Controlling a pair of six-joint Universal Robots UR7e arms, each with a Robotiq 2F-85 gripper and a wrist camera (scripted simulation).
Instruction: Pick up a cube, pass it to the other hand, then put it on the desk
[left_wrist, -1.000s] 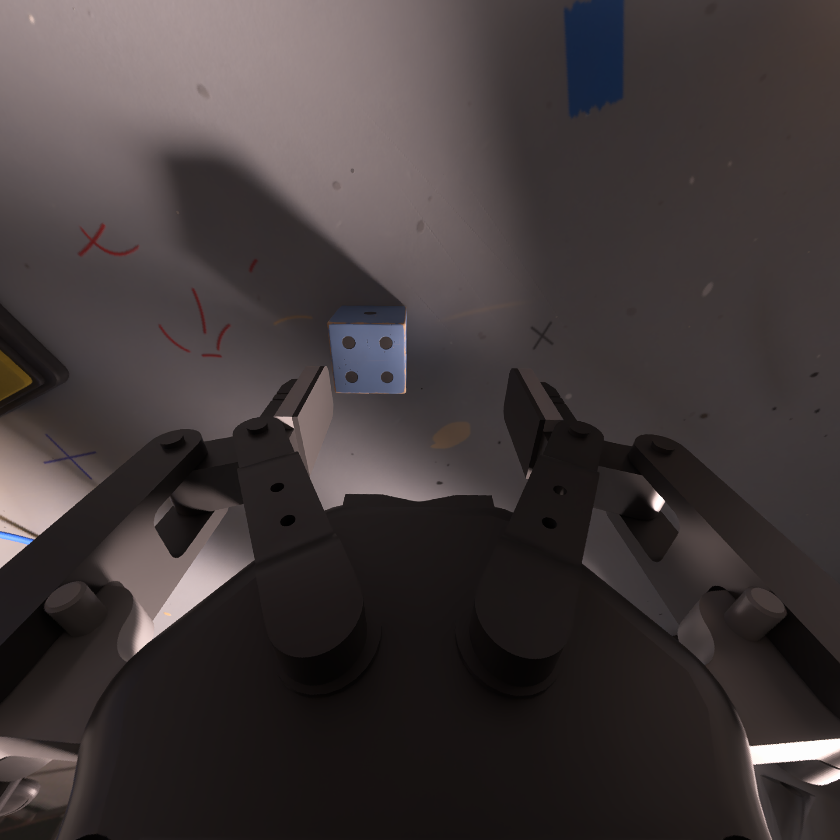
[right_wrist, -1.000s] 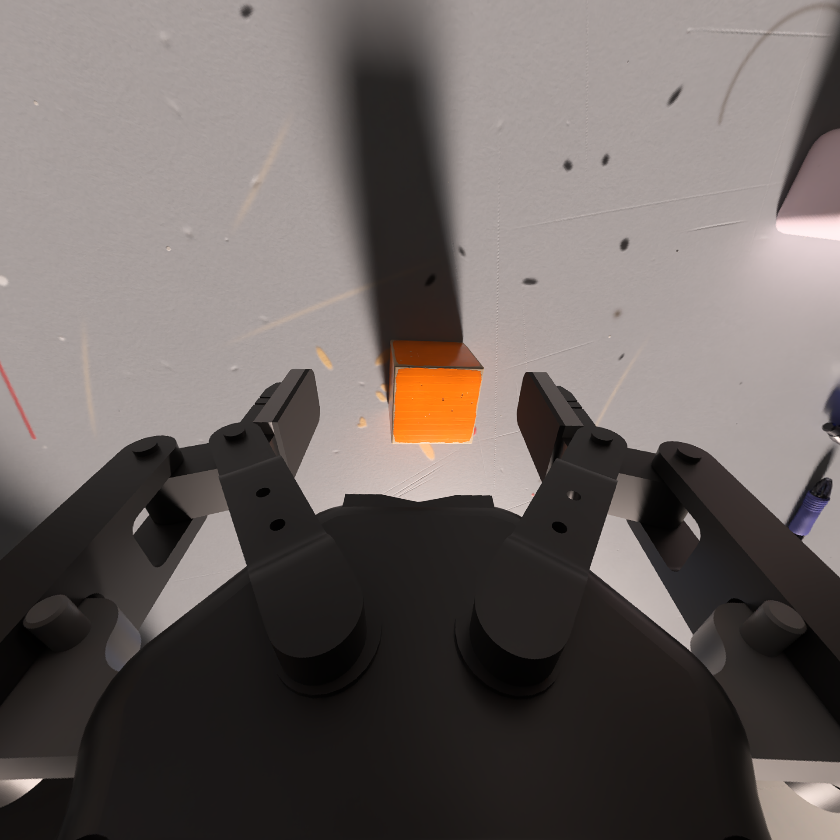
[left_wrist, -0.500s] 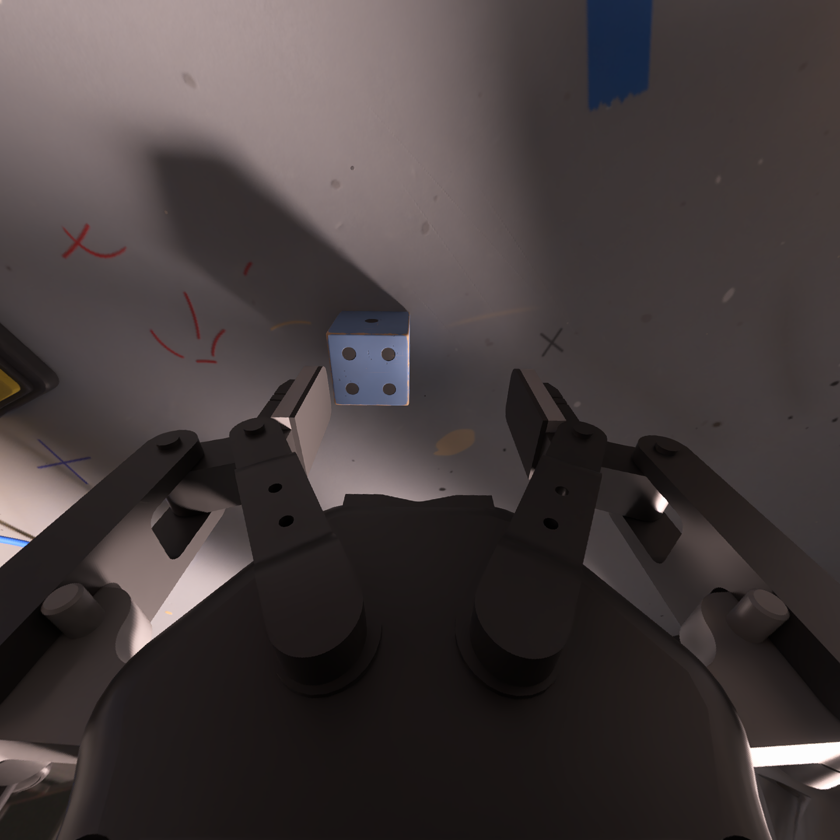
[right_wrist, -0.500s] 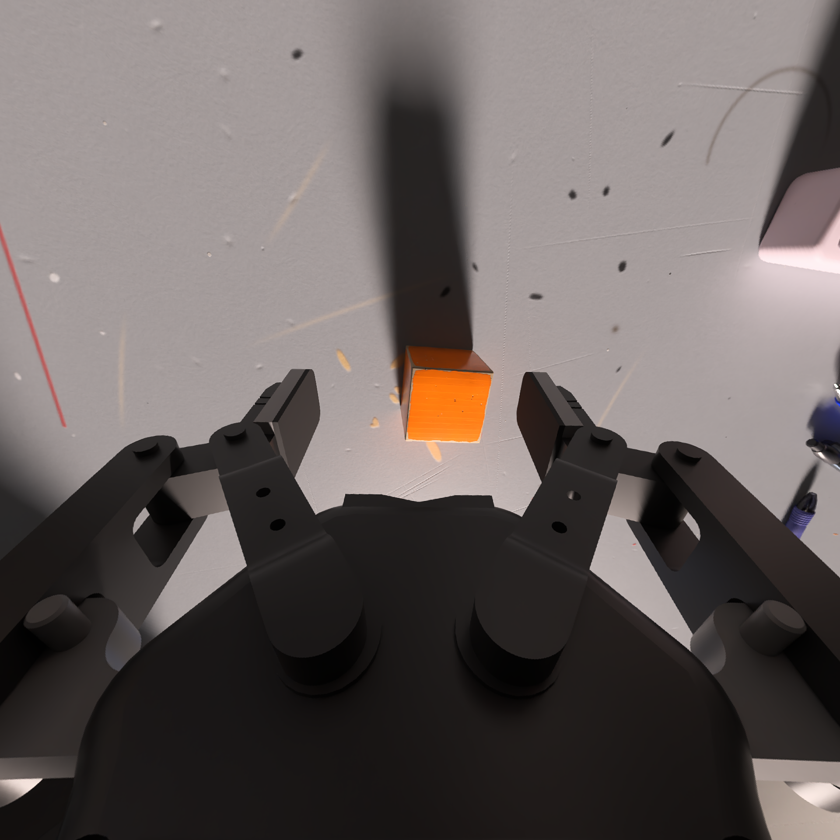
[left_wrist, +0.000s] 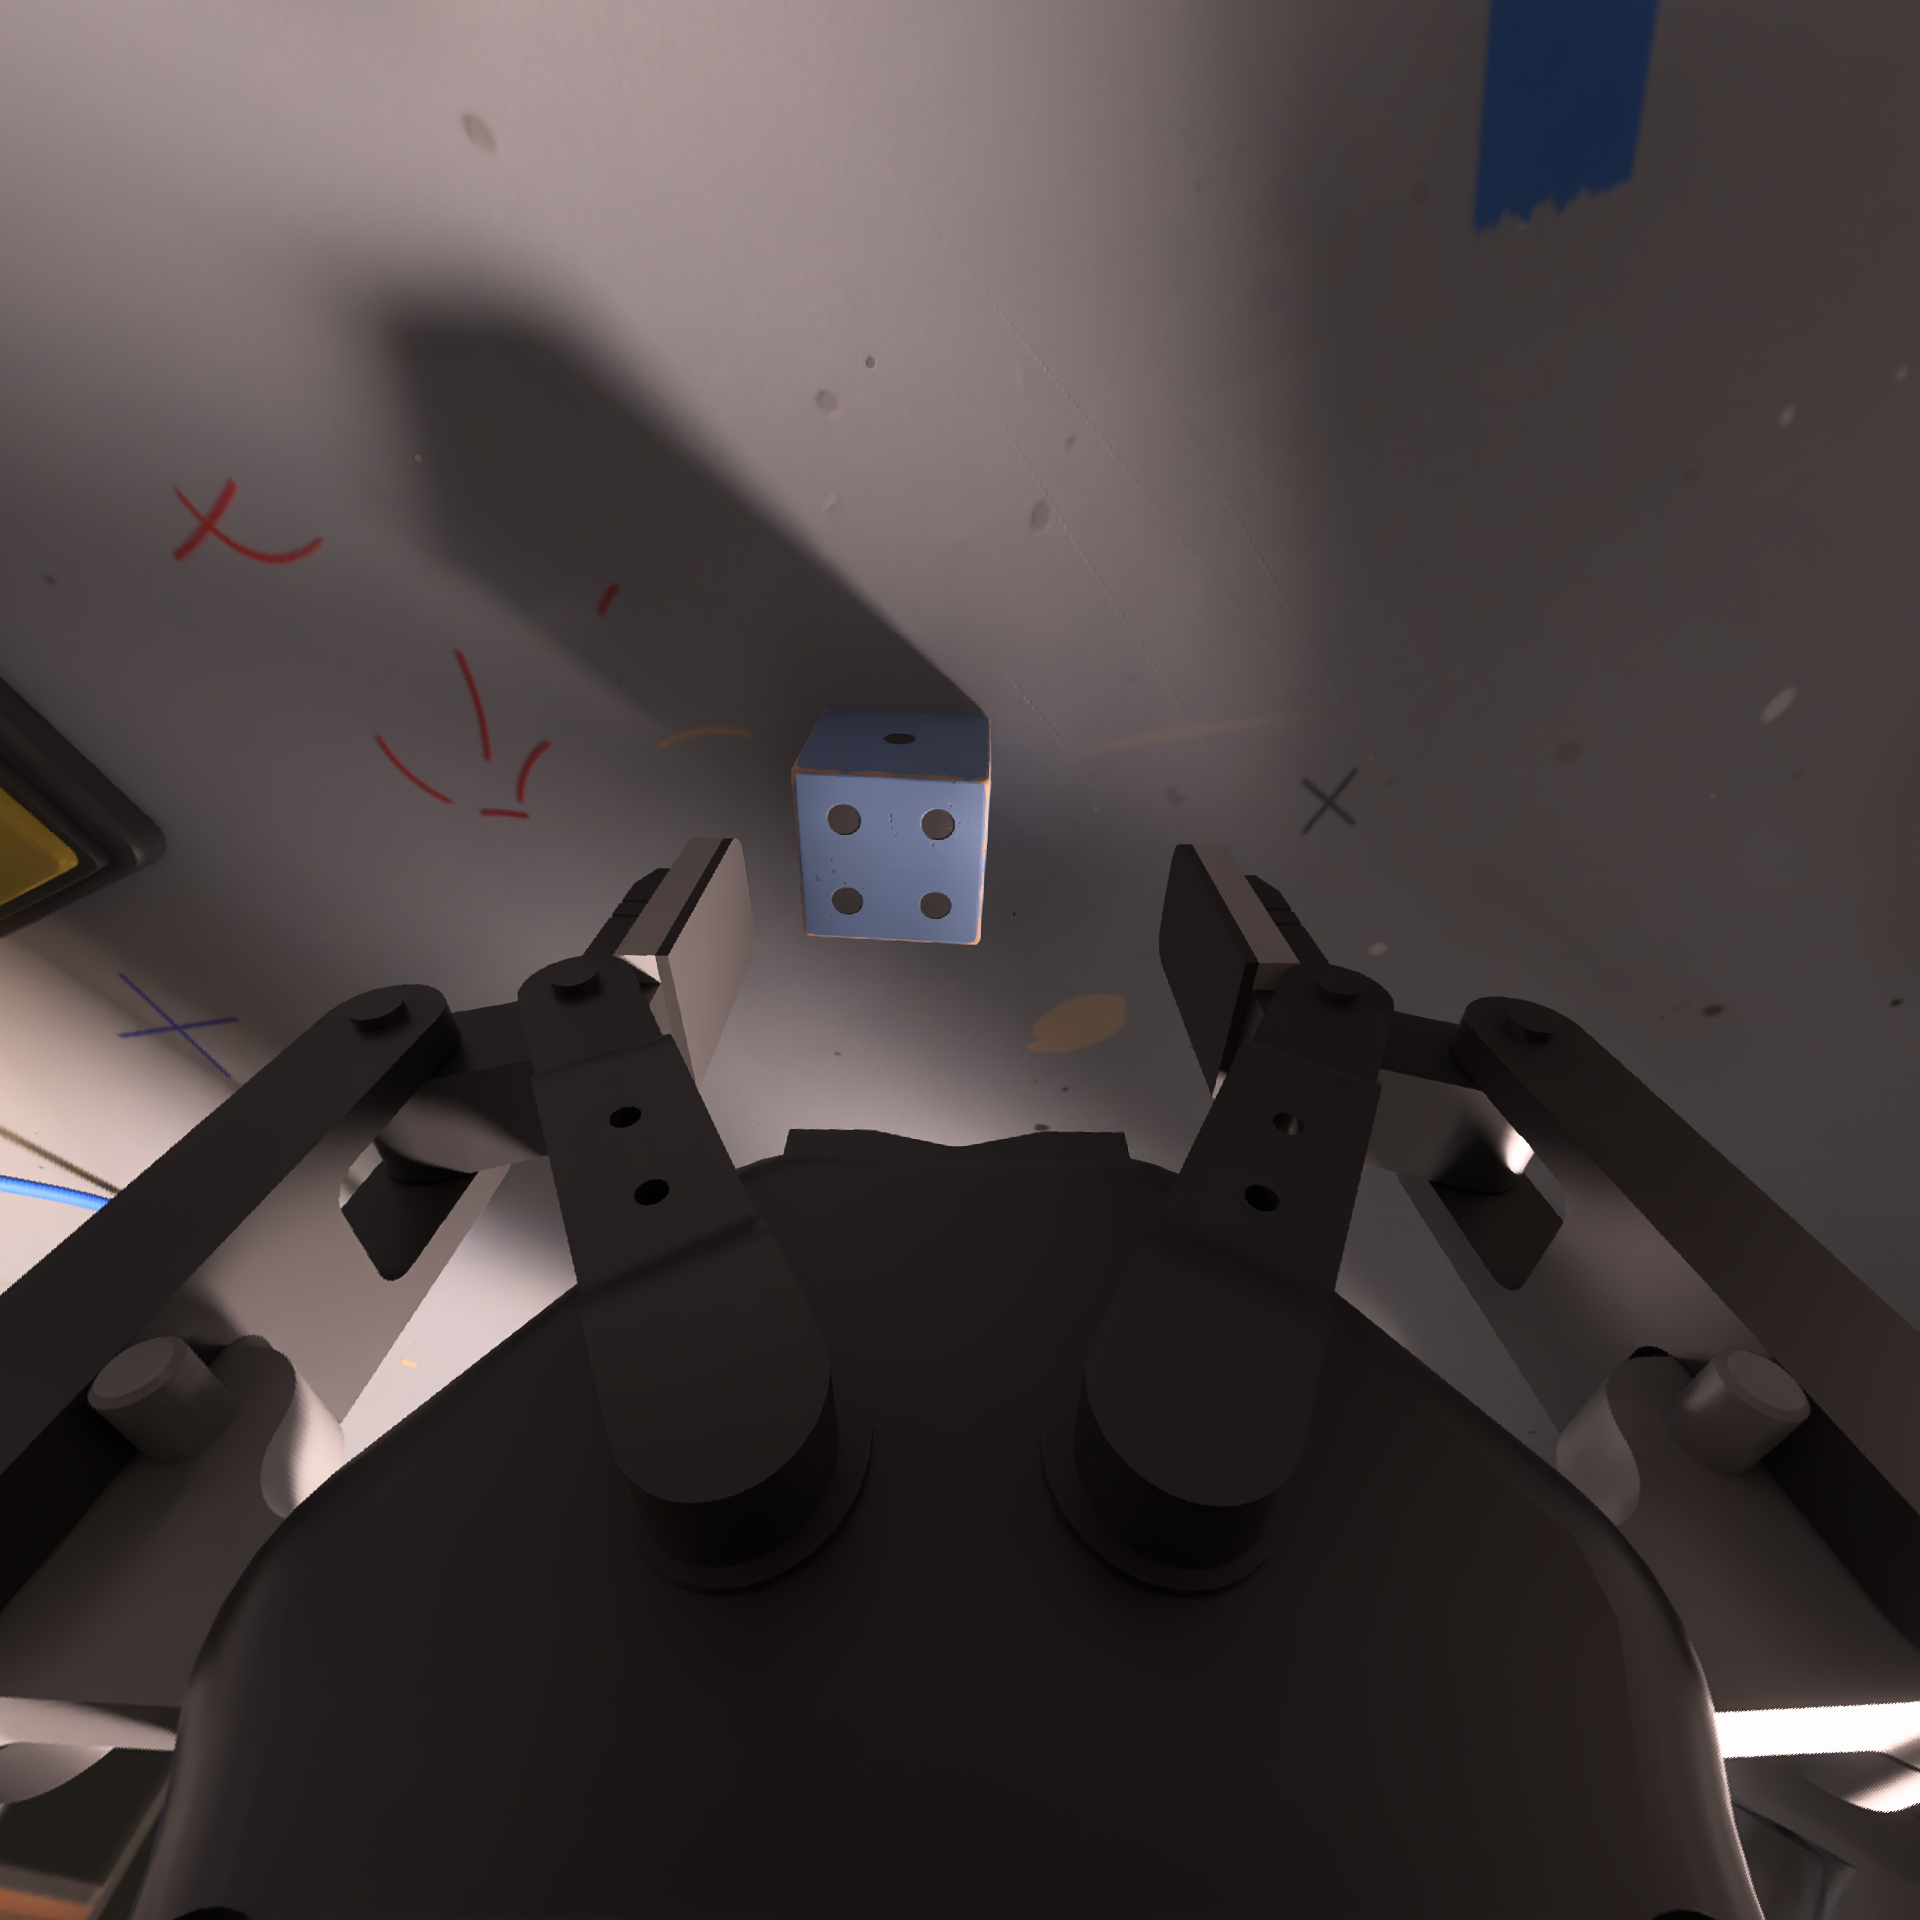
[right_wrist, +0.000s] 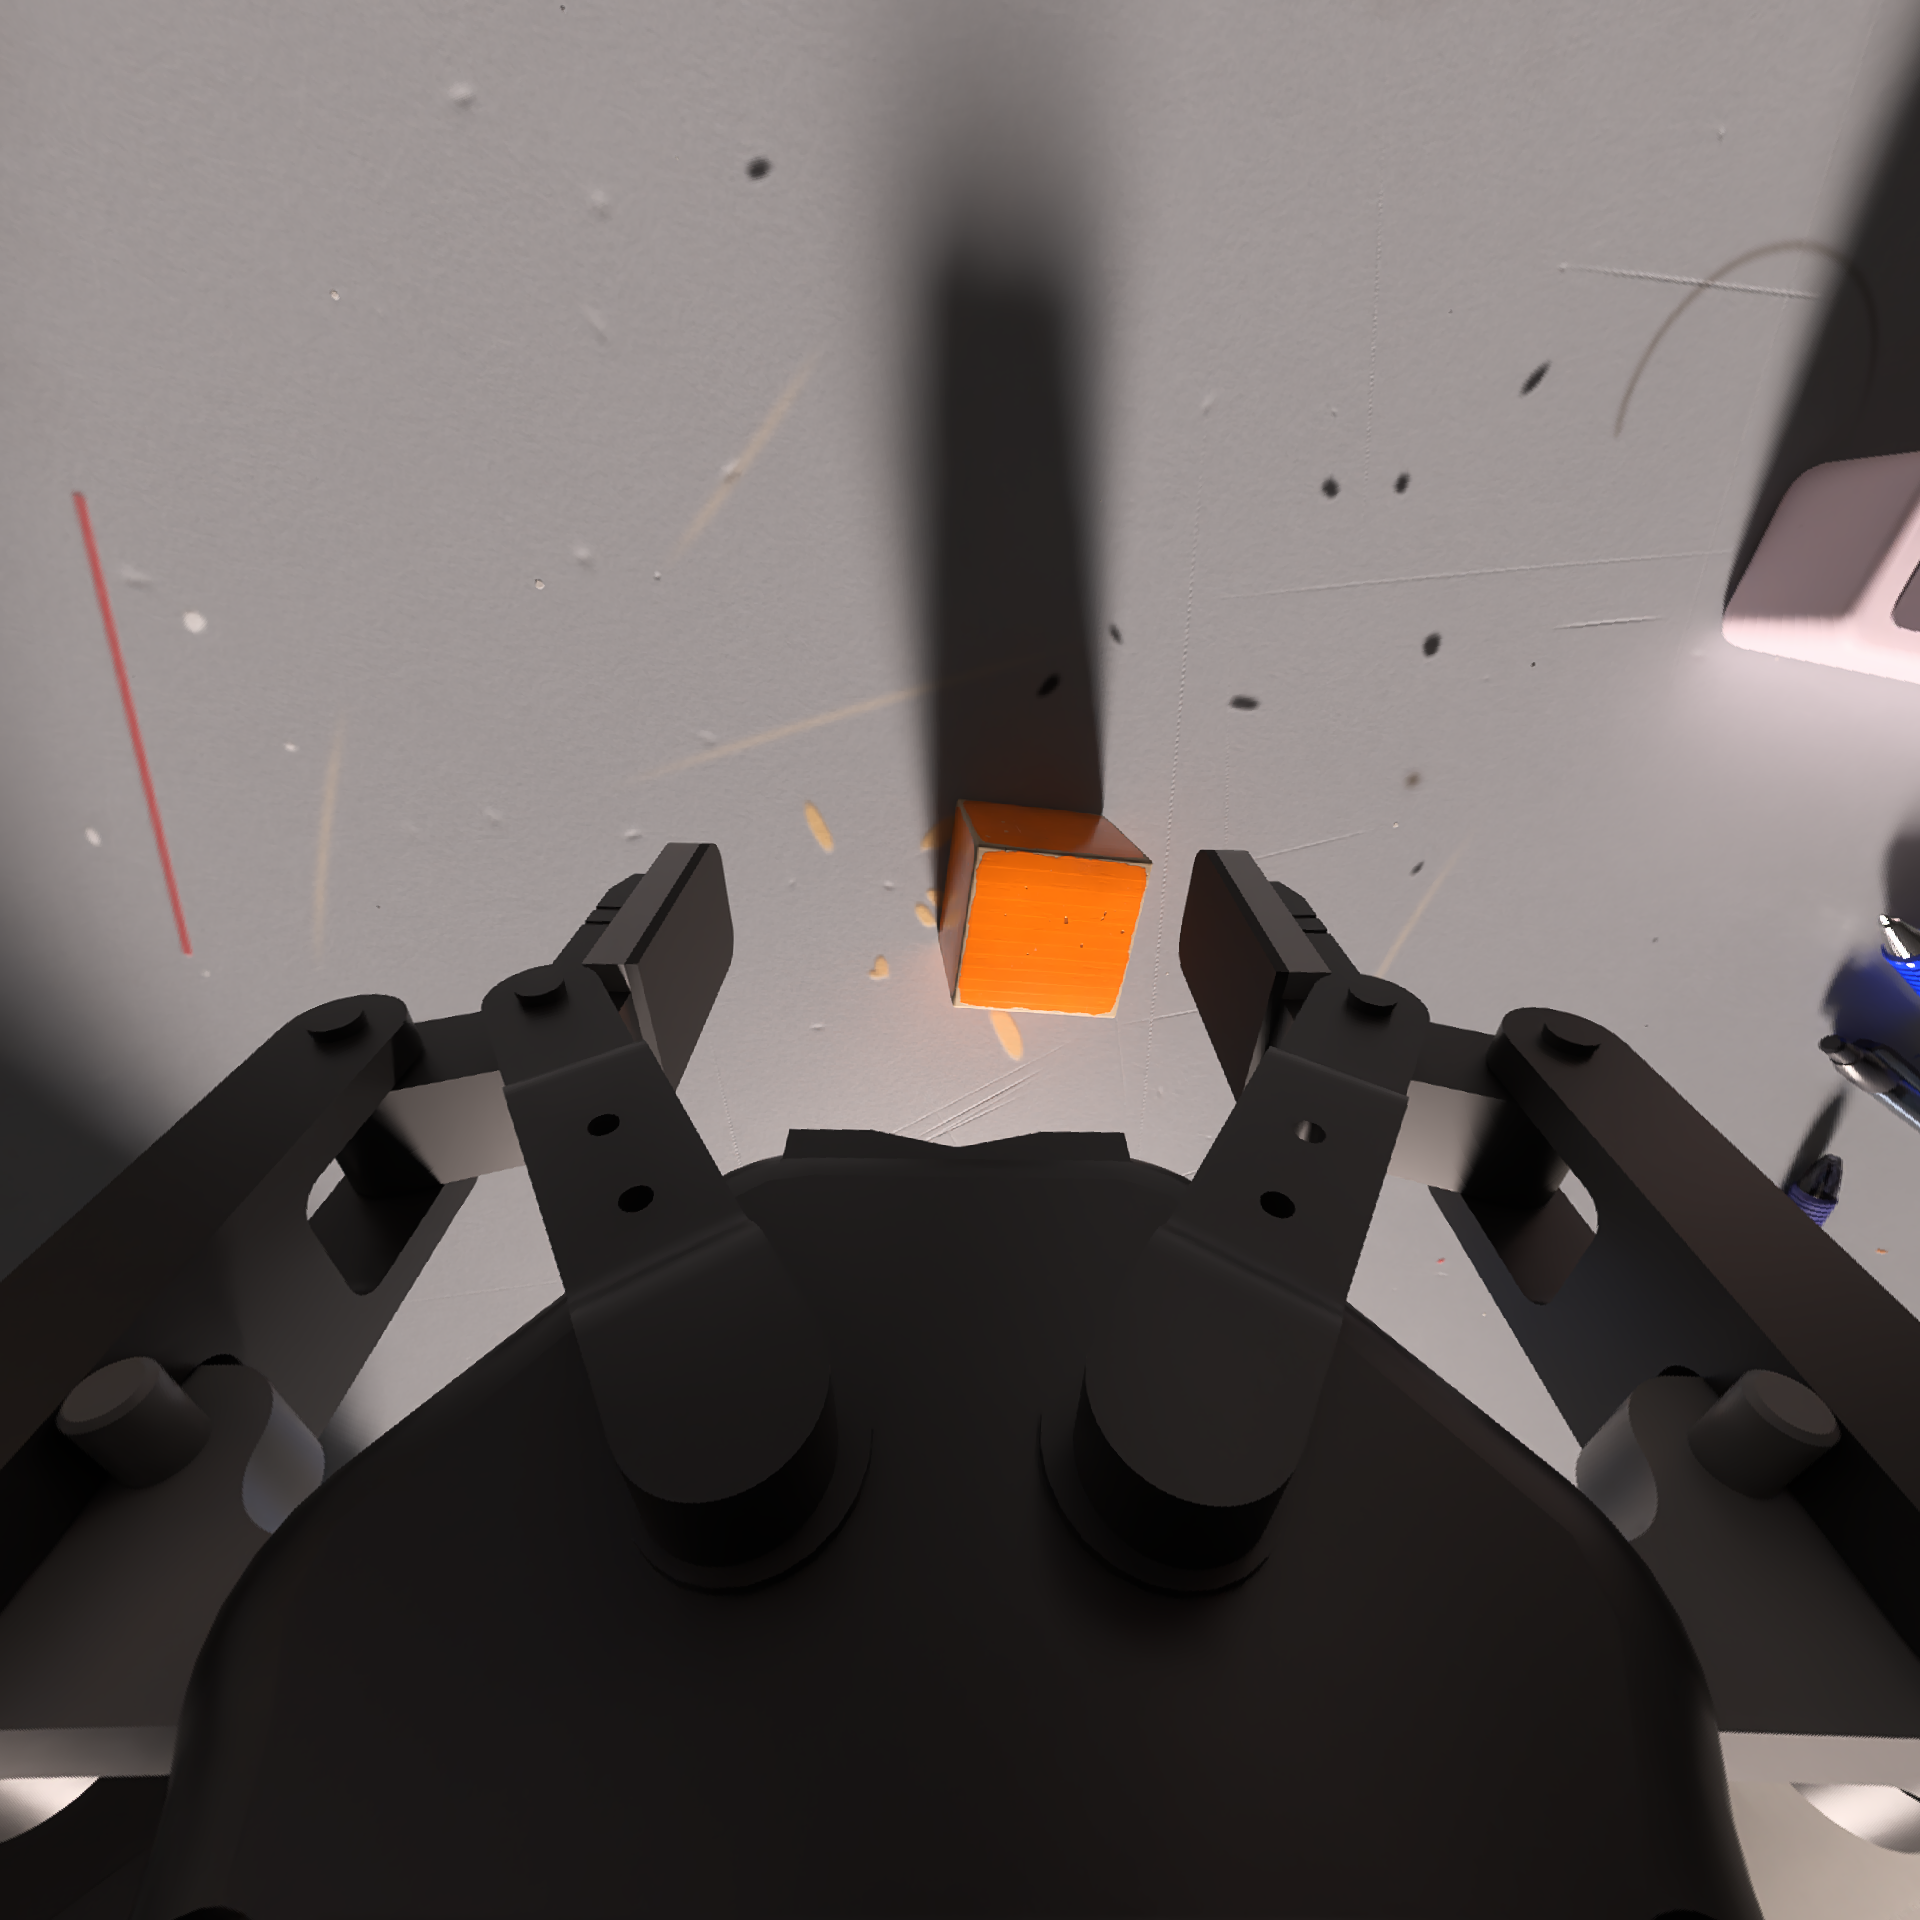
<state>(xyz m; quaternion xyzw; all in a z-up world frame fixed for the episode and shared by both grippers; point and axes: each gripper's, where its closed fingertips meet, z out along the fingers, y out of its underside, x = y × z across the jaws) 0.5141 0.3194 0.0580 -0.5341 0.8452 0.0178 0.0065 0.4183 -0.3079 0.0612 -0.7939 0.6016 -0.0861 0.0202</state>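
Right now both grippers are spread wide and holding nothing. Left gripper (left_wrist: 951, 925) looks down on a pale blue die-like cube (left_wrist: 891, 831) sitting on the desk (left_wrist: 1351, 468); right gripper (right_wrist: 956, 935) looks down on an orange cube (right_wrist: 1044, 914), also resting on the desk.

You only need one cube, so commit to one arm and park the other clear for the handover.

- Orange cube sits off-centre, closer to the right-hand finger (right_wrist: 1231, 945) in the right wrist view. It's also turned slightly relative to the pads. Shift sideways and rotate the wrist a touch so the pads meet flat faces.
- Blue cube is biased the other way, near the left-hand finger (left_wrist: 707, 935), but looks squarer to the pads.

Centre first, then descend straight. Otherwise one pad will likely hit first and push the cube.

Grip low on the fingertips, leaving exposed faces for the receiving gripper. Watch the blue pens (right_wrist: 1881, 1018) at the right edge.
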